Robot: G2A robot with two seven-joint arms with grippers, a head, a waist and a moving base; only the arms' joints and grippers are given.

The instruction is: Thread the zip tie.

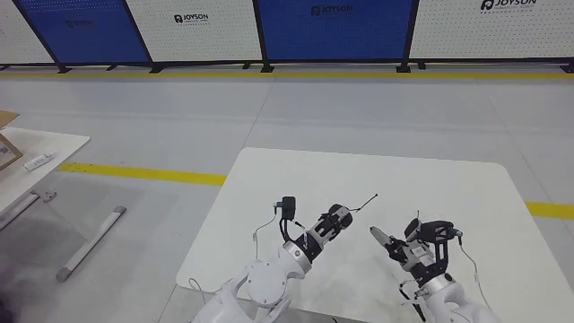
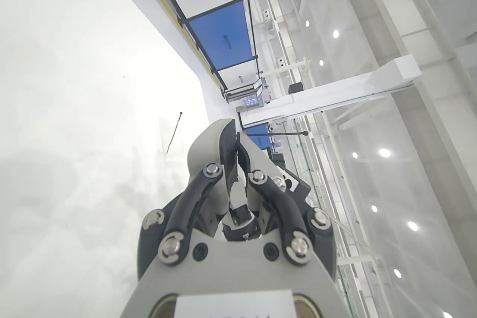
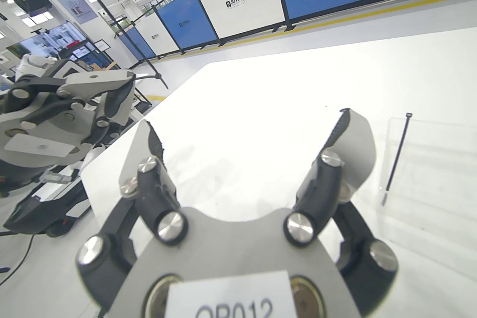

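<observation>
My left gripper is shut on a thin black zip tie, held above the white table. In the right wrist view that left gripper sits off to the side, and its zip tie slants up, head at the top. My right gripper is open beside it with nothing between its fingers. A second black zip tie lies flat on the table.
The second tie rests on a clear plastic sheet. The table's far and left edges are well away from my grippers. Blue and white partition panels stand across the floor beyond a yellow line. Another table stands to the left.
</observation>
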